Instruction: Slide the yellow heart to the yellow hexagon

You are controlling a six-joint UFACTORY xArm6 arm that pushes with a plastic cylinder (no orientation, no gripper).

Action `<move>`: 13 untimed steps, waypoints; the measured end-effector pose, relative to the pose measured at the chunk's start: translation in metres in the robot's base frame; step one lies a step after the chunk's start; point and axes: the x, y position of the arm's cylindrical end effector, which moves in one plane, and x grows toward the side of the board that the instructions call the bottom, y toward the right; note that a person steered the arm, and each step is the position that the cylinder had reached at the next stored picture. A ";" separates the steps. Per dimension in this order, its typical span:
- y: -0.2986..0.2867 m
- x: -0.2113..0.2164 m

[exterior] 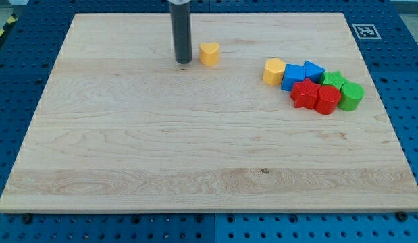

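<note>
Yellow heart sits just right of my tip; no claw shows.

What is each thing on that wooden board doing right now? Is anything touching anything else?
My tip: on the board, just left of the yellow heart, a small gap between.
Yellow heart: alone, near the view's top.
Yellow hexagon: left end of the cluster, against a blue block.
Two blue blocks: side by side.
Two red blocks: together, at the cluster's front.
Two green blocks: right end.
Board: flat.

my tip left of yellow heart
</note>
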 end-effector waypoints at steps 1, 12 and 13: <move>-0.010 -0.040; 0.062 0.051; 0.069 0.066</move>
